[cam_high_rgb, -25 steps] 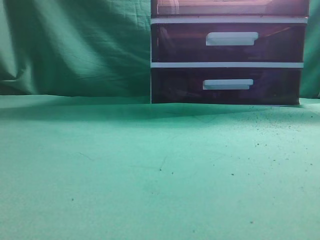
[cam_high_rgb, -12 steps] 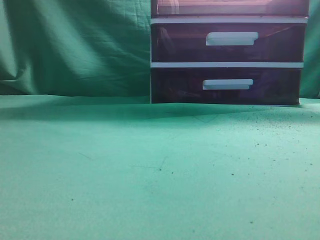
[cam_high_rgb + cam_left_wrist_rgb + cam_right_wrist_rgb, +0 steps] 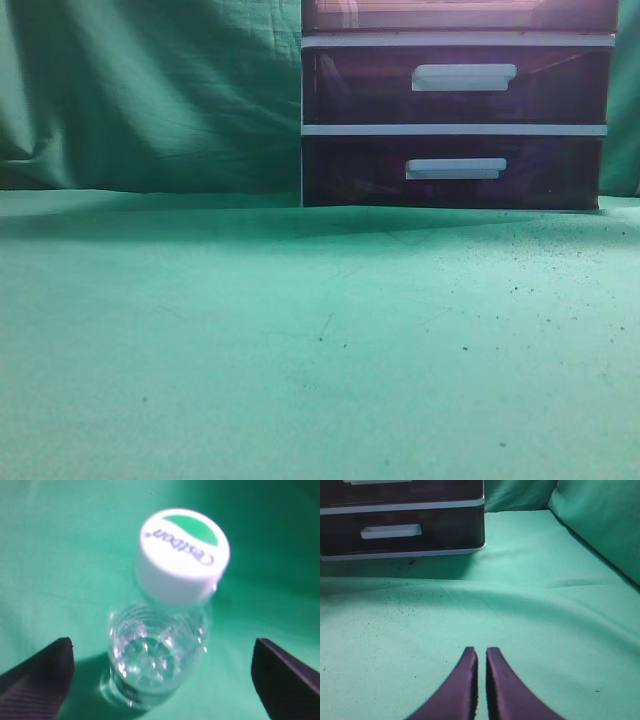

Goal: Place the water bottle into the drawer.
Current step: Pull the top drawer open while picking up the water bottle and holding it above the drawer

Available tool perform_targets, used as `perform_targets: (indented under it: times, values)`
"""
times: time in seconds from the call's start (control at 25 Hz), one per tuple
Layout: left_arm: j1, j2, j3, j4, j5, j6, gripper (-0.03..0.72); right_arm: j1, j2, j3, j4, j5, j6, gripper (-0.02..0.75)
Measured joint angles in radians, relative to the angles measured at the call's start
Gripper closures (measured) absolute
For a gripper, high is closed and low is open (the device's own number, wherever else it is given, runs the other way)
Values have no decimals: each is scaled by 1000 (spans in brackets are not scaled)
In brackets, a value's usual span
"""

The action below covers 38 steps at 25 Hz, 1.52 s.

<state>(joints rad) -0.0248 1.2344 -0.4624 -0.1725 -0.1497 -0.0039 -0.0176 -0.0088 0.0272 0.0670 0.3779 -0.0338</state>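
A small clear plastic water bottle with a white cap [image 3: 162,630] is seen in the middle of the left wrist picture. It stands upright on the green cloth surface [image 3: 60,555], and dark writing can be read on the cap. The black fingers of the left gripper [image 3: 162,672] are spread wide apart. One finger is seen in the lower left corner and the other in the lower right corner, and the bottle sits between them. Neither finger touches the bottle. The fingers seem to be held wide like this so that the bottle can be closed on from both sides. The bottle has not been picked up yet, so the task looks to be at its start.

In the right wrist picture, the two dark fingers of the right gripper [image 3: 481,680] are pressed almost together at the bottom middle. Nothing is held between them. This gripper seems to be parked out of the way, over bare cloth.

In the exterior picture, a white-framed chest of plastic drawers [image 3: 455,130] is seen at the upper right, at the back of the surface. The pinkish-brown see-through top drawer [image 3: 460,14] is cut off by the top edge, so it cannot be told whether it is open. Two darker purple drawers with white handles [image 3: 455,85] are seen under it. No bottle or arm is seen in this picture.
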Motion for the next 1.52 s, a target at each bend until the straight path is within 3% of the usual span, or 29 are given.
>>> perform_targets:
  times: [0.16, 0.44, 0.52, 0.56, 0.6, 0.84, 1.12, 1.2, 1.24, 1.36, 1.52]
  values:
    - [0, 111, -45, 0, -48, 28, 51, 0, 0, 0, 0, 0, 0, 689]
    - [0, 184, -52, -2, -164, 133, 357, 0, 0, 0, 0, 0, 0, 689]
    - [0, 185, -52, -4, -167, 139, 413, 0, 0, 0, 0, 0, 0, 689]
    - [0, 185, -52, -4, -169, 139, 401, 0, 0, 0, 0, 0, 0, 689]
    - [0, 185, -52, -4, -169, 139, 447, 0, 0, 0, 0, 0, 0, 689]
    - [0, 103, -52, -4, -44, 100, 433, 0, 0, 0, 0, 0, 0, 689]
    - [-110, -110, -100, 61, 180, 74, 433, 0, 0, 0, 0, 0, 0, 689]
    - [-159, -165, -178, 71, 334, 72, 433, 0, 0, 0, 0, 0, 0, 689]
    - [-199, -200, -281, 76, 483, 72, 433, 0, 0, 0, 0, 0, 0, 689]
    - [-247, -215, -416, 78, 686, 72, 433, 0, 0, 0, 8, -13, 0, 689]
    - [-312, -219, -529, 78, 863, 72, 433, 0, 0, 4, 167, -236, 41, 689]
